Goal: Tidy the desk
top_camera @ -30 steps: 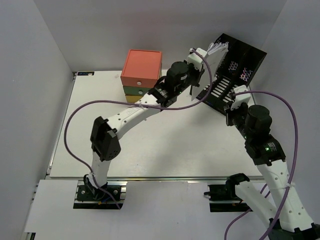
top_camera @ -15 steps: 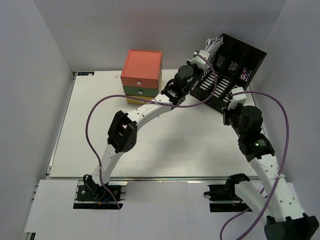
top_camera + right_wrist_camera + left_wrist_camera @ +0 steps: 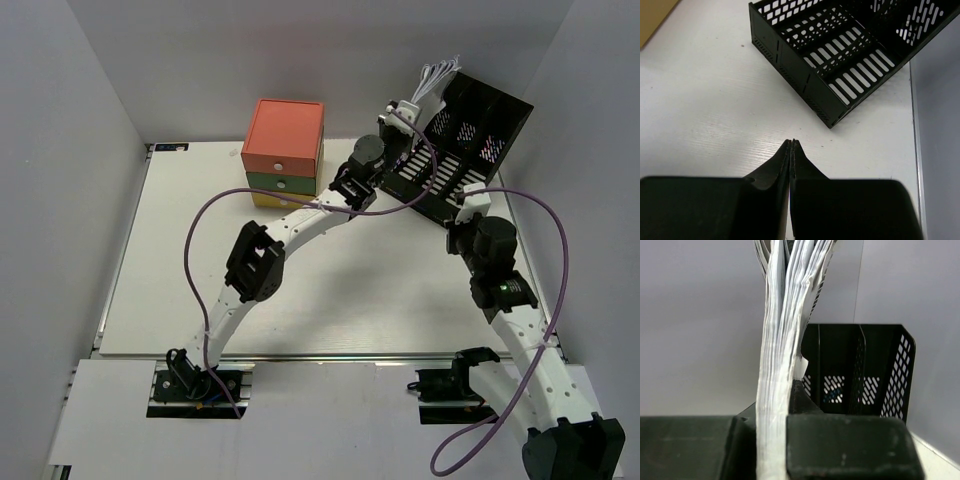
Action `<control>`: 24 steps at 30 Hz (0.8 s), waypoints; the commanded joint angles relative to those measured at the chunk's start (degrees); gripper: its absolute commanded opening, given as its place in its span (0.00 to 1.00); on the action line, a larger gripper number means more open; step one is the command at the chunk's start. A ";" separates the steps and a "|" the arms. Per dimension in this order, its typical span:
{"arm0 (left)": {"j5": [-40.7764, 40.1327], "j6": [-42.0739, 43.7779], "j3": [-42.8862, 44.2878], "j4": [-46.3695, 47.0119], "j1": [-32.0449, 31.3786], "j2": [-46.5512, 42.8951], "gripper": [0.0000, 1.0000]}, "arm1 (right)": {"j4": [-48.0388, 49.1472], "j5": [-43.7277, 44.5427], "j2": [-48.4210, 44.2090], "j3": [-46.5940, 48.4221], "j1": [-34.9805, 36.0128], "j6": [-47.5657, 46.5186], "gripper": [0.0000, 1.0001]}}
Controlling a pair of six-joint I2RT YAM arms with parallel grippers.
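Sheaf of white paper (image 3: 785, 315) clamped in left gripper (image 3: 774, 412), up by black mesh file rack (image 3: 470, 140), far right of white flat desk (image 3: 200, 260). Right gripper (image 3: 791, 150) pinched together, empty. Keep vert., lower slow.

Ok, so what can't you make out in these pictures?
- Left wrist: the papers run off the top edge; only their edges show, no print.
- Top view: the drawer box hides its contents behind closed fronts.
- Right wrist: the file rack is cut off by the top edge.
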 commanded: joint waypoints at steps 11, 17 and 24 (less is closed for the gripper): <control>3.06 -1.97 2.31 15.14 1.76 4.32 0.00 | 4.29 -0.59 0.07 -2.58 -1.78 0.91 0.00; 6.49 -5.05 2.57 14.17 2.28 5.90 0.00 | 4.55 -0.60 0.16 -2.84 -1.86 0.56 0.00; 8.78 -6.37 4.24 12.86 2.81 8.53 0.00 | 4.81 -0.68 0.16 -3.20 -1.78 0.29 0.00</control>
